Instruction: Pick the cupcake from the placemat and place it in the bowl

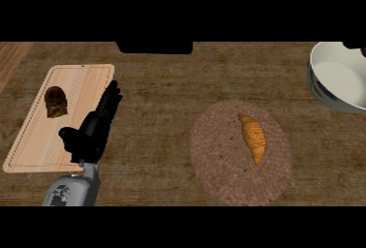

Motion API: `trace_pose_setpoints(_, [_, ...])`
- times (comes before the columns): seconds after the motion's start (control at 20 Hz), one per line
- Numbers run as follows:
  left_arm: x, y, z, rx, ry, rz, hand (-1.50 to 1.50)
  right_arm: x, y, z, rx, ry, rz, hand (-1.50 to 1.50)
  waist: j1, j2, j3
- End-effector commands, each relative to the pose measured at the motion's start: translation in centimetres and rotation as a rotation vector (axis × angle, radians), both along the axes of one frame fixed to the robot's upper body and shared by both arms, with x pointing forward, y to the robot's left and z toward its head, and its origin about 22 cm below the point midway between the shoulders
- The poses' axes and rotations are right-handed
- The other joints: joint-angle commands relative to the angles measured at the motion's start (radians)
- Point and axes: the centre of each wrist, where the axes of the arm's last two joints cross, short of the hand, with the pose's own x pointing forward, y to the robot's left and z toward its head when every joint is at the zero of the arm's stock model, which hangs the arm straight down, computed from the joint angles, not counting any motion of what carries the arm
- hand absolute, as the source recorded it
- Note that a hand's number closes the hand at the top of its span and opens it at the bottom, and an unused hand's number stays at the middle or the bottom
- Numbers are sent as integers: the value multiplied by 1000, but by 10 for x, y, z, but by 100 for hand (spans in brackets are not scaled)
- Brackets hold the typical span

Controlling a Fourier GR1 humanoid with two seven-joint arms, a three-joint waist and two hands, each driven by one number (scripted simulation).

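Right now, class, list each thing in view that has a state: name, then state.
Board, flat, bearing a dark food item.
Placemat, lying flat.
Orange pastry, lying on the placemat, untouched.
Bowl, upright, empty, cut off by the view's right edge.
Left hand, open, fingers straight, over the board's right edge.
Right hand, just in view at the top right corner.
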Motion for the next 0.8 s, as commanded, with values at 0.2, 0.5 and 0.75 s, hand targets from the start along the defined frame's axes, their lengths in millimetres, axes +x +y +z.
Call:
trace_pose_setpoints(0.2, [3, 2, 8, 12, -6, -7, 0, -26, -43, -59, 270, 56, 18, -150, 9, 5, 2])
trace_pose_setpoints(0.5, [5, 3, -8, -12, 6, -9, 0, -24, -37, -64, 338, -19, 188, -150, 4, 4, 1])
trace_pose_setpoints(0.75, [-12, 0, -8, 1, 23, -4, 0, -30, -52, -48, 312, -262, 209, -150, 3, -2, 1])
